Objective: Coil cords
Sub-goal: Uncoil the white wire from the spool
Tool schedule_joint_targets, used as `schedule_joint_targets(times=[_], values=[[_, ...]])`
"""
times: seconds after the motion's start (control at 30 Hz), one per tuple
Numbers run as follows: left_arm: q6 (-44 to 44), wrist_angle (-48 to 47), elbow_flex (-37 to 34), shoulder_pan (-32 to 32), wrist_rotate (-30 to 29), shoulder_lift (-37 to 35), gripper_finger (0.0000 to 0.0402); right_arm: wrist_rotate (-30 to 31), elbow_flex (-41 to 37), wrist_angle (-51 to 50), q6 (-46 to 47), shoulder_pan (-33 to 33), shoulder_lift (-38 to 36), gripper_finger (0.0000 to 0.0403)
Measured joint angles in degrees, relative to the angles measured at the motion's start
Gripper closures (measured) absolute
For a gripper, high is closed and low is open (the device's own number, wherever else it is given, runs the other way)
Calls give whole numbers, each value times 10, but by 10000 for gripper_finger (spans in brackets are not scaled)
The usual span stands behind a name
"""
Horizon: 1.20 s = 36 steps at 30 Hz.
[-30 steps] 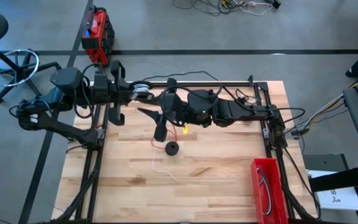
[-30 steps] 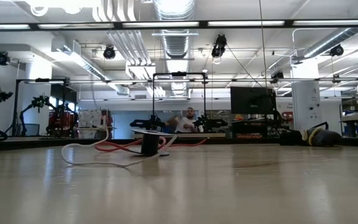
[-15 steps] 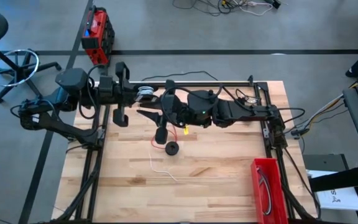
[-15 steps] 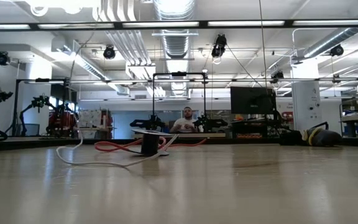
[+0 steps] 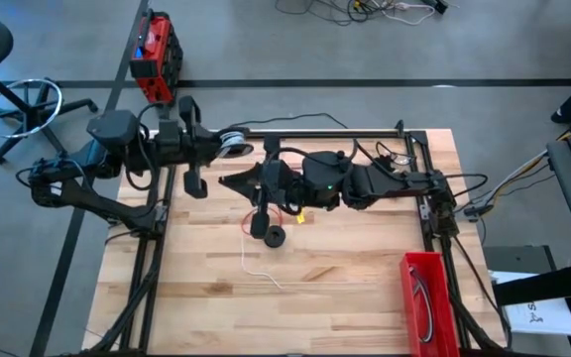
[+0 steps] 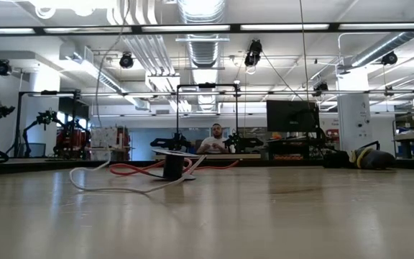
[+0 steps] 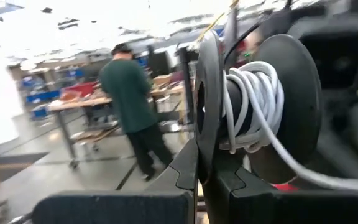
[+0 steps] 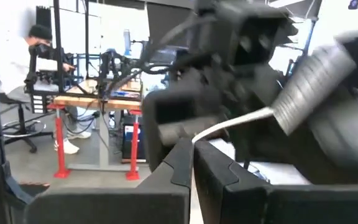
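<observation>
- I saw the left gripper [image 5: 228, 145] held above the bench's [image 5: 345, 288] far edge, near its far-left corner. Its fingers [image 7: 197, 174] were clenched on a dark spool [image 7: 257, 118], with the white cord [image 7: 253, 109] wound around the hub.
- From that spool, the white cord ran to the right gripper [image 5: 258, 188], which sat just beside it over the bench's far-middle. Its fingers [image 8: 191, 165] were pressed together, pinching the cord [image 8: 232, 124].
- Below the right gripper, the white cord trailed in a loose line toward the bench's middle [image 5: 256, 266].
- A red cord [image 6: 131, 170] lay looped beside a small black spool [image 5: 274, 236] standing on the bench.
- A red bin [image 5: 426, 297] sat at the near-right corner with a dark cord inside.
- Beyond the bench, a person [image 7: 129, 93] stood in the room.
</observation>
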Motion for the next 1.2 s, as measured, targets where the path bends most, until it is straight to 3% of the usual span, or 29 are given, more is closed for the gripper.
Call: schedule_joint_targets(times=[0.27, 0.5, 0.63, 0.9, 1.03, 1.2], values=[[8, -60, 0, 1, -30, 18, 402, -4, 0, 5, -22, 6, -19, 400], [19, -103, 0, 0, -30, -18, 402, 12, 0, -106, -28, 13, -84, 392], [12, -120, 0, 1, -4, -32, 401, 51, 0, -176, -26, 14, -97, 355], [11, -107, 0, 0, 42, -30, 401, 43, 0, -188, -88, 18, -85, 259], [11, -106, 0, 0, 42, -25, 402, 45, 0, -156, -90, 16, -78, 243], [11, -106, 0, 0, 52, -16, 401, 45, 0, -121, -105, 13, -66, 253]])
